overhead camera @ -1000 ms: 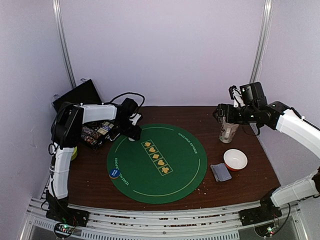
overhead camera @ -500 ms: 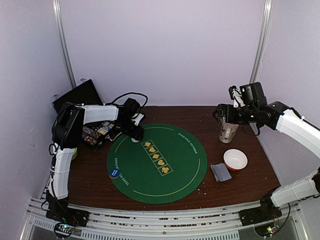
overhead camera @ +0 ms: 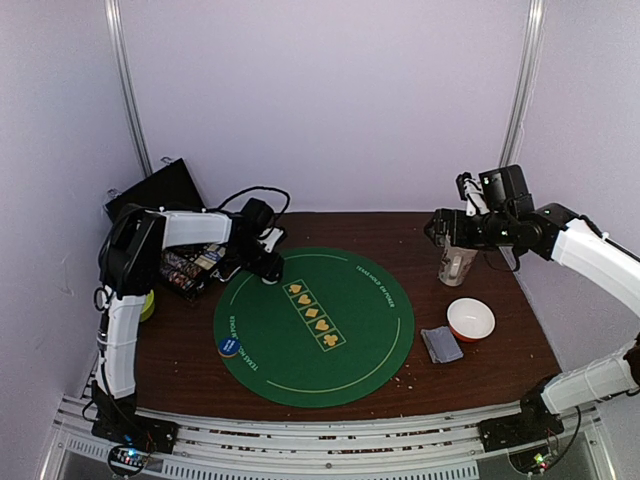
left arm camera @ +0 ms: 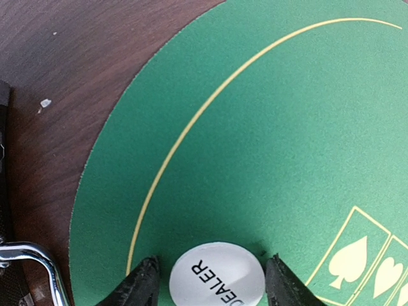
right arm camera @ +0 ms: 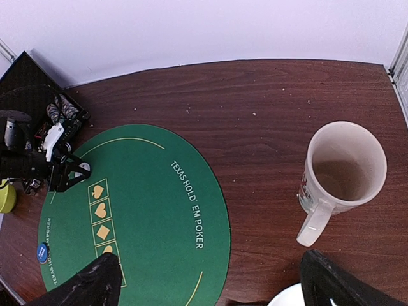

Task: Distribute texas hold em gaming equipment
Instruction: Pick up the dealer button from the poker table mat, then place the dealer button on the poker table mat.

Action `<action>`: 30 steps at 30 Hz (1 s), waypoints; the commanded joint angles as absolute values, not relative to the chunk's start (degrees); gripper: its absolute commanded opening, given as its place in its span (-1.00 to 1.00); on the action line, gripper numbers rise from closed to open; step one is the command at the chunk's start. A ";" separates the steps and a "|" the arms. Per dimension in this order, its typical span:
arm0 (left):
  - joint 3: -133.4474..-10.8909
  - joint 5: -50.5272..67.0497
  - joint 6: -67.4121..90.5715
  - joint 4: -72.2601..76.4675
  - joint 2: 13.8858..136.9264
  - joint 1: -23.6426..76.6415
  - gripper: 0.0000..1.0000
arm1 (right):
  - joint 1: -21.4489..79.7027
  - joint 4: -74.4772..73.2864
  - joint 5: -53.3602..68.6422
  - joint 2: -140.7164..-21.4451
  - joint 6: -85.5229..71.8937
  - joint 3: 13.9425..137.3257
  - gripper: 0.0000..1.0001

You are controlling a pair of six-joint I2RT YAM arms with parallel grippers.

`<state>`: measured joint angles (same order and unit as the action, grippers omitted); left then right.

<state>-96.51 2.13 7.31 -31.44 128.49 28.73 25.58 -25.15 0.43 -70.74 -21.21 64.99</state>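
A white round disc marked DEALER point(left arm camera: 217, 278) lies on the far left part of the green poker mat point(overhead camera: 345, 345). My left gripper point(left arm camera: 209, 285) is low over it, open, one finger on each side with a small gap to the disc; it also shows in the top view point(overhead camera: 267, 272). A blue disc point(overhead camera: 229, 346) lies on the mat's near left edge. A small grey-backed card deck point(overhead camera: 441, 345) lies right of the mat. Poker chip stacks sit in a black case point(overhead camera: 190, 265) at the left. My right gripper point(overhead camera: 440, 228) is open and empty, high above the table.
A beige mug point(overhead camera: 457, 262) stands right of the mat, just below my right gripper. A red-and-white bowl point(overhead camera: 470, 319) sits beside the cards. The case's black lid point(overhead camera: 155, 190) stands open at the back left. A yellow-green object point(overhead camera: 148, 305) lies at the left edge.
My left gripper is still over the white disc. The right arm has not moved.
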 commanded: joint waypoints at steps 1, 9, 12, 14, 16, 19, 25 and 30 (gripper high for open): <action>-93.69 1.81 8.06 -35.94 128.05 27.98 0.13 | 25.75 -24.16 1.78 -71.74 -20.83 64.82 1.00; -92.65 3.61 9.66 -33.52 128.08 29.70 -0.05 | 26.33 -23.88 3.48 -74.59 -20.14 67.96 1.00; -93.82 5.43 9.77 -32.88 129.39 33.09 -0.07 | 26.79 -23.10 3.37 -74.17 -20.40 67.74 1.00; -95.24 6.23 9.65 -32.87 130.61 36.22 -0.07 | 26.98 -22.05 3.51 -73.57 -20.63 67.09 1.00; -96.80 7.59 8.50 -32.95 131.90 39.77 -0.07 | 27.15 -21.55 3.47 -73.02 -20.74 66.54 1.00; -98.51 9.34 7.48 -32.86 133.11 45.42 -0.07 | 27.39 -21.48 3.13 -72.15 -21.29 66.01 1.00; -102.61 11.65 3.49 -33.13 136.77 55.73 -0.07 | 28.25 -23.21 1.98 -68.35 -21.74 64.76 1.00; -106.09 12.64 3.26 -34.26 138.58 58.26 -0.06 | 28.38 -24.05 0.61 -64.62 -22.73 61.84 1.00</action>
<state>-105.19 4.27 4.69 -29.93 134.54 55.81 28.01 -22.63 2.52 -67.44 -21.47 64.12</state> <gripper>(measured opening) 0.473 1.000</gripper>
